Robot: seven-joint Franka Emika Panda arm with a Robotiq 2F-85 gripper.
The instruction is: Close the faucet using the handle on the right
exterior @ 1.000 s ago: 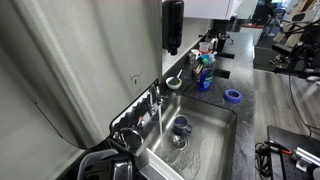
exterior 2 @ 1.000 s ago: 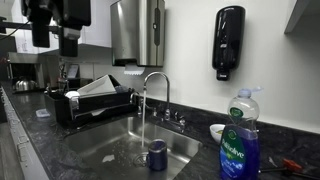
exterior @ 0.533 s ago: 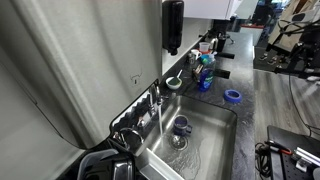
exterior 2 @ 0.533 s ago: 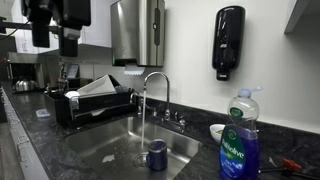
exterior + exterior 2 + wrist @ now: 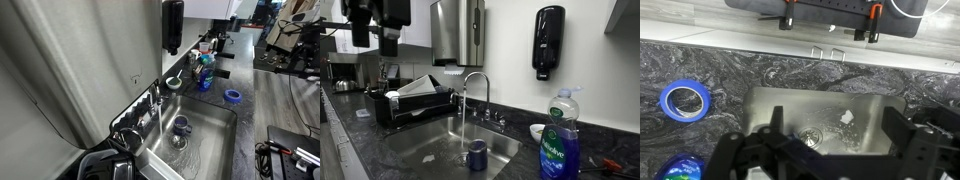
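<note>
The chrome faucet (image 5: 475, 84) stands behind the sink; it also shows in an exterior view (image 5: 155, 100). A thin stream of water (image 5: 162, 120) runs from its spout into the basin (image 5: 430, 140). The right handle (image 5: 502, 122) sits at the faucet's base, with its twin to its left. My gripper (image 5: 380, 30) hangs high at the upper left, far from the faucet. In the wrist view the gripper (image 5: 830, 130) is open and empty above the wet basin (image 5: 870, 100). The faucet is not clear there.
A blue cup (image 5: 476, 154) stands in the basin by the drain. A dish rack (image 5: 415, 100) is left of the sink. A soap bottle (image 5: 558, 140), a small bowl (image 5: 537, 131) and a blue tape roll (image 5: 232, 95) are right of it. A black dispenser (image 5: 548, 42) hangs on the wall.
</note>
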